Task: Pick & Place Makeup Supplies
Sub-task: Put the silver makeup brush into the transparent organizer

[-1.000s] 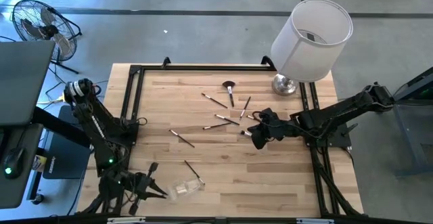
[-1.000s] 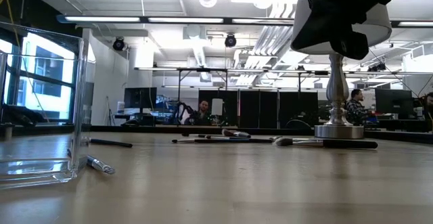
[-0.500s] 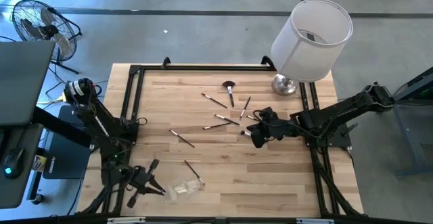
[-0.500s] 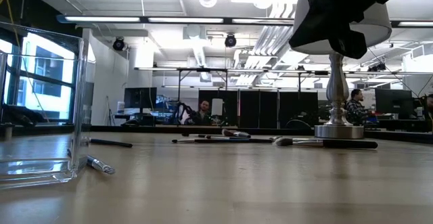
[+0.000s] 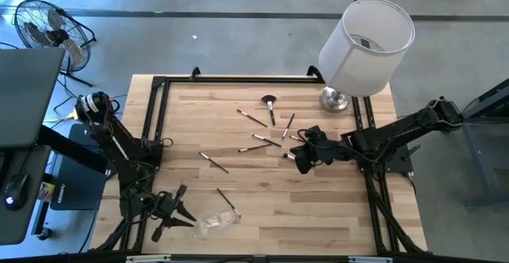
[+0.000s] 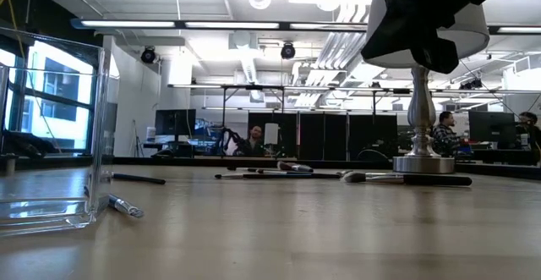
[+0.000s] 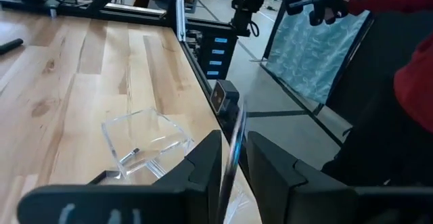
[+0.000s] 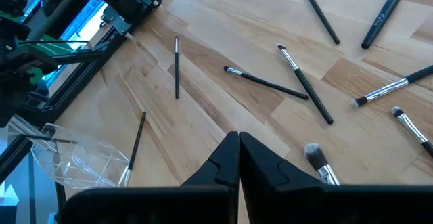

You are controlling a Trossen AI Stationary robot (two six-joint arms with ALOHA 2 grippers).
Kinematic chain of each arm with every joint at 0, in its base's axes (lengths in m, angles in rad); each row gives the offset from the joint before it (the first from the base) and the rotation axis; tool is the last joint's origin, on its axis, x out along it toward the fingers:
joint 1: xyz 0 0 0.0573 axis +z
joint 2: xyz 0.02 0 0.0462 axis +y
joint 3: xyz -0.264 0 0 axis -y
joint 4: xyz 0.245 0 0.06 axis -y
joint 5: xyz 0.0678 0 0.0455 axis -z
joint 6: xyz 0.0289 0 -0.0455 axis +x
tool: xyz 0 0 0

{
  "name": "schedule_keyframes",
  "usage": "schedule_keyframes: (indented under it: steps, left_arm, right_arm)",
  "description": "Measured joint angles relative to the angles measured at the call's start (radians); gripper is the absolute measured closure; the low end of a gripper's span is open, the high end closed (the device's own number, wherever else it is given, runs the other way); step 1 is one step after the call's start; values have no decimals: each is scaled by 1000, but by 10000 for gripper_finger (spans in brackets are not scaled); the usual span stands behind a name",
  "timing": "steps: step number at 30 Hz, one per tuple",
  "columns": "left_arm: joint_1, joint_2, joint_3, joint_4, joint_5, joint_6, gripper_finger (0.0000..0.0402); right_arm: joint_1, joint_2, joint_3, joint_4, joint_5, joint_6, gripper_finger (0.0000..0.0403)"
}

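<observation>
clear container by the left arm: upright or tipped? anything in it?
Upright: the clear container stands with its opening facing up on the table. Nothing is inside; one brush rests beside it; the left end effector holds another.

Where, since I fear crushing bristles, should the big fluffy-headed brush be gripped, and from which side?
Take the fluffy brush by its thin handle, about mid-length, coming straight down with the jaws across it. It lies flat on the table, head toward the far edge, and mid-handle looks clear of neighbours.

Grey concrete floor (image 5: 238, 48), a floor fan (image 5: 48, 29), ceiling strip lights (image 6: 194, 24) over distant desks (image 6: 254, 157)
</observation>
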Motion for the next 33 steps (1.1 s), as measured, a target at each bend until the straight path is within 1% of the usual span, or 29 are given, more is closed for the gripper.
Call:
schedule_keyframes:
  steps: [9,18,22,26,27,28,30,31,33]
  left_arm:
    - [0,0,0,-5,-10,-1,327]
    - [0,0,0,17,-137,2,326]
    - [0,0,0,19,-271,2,326]
    - [6,0,31,17,-485,2,326]
    - [17,0,45,18,-524,8,326]
    - [35,0,59,18,-540,24,326]
    - [85,0,94,16,-513,81,326]
    - [117,0,115,16,-470,118,326]
    - [187,0,159,7,-347,177,326]
  right_arm:
    - [0,0,0,0,0,1,401]
    - [0,0,0,0,0,-18,399]
    - [0,0,0,0,0,-35,400]
    - [0,0,0,0,-4,-44,401]
    - [0,0,0,0,-5,-44,400]
    - [0,0,0,0,-5,-45,399]
    - [0,0,0,0,-5,-51,396]
    - [0,0,0,0,-5,-61,395]
    - [0,0,0,0,-8,-88,394]
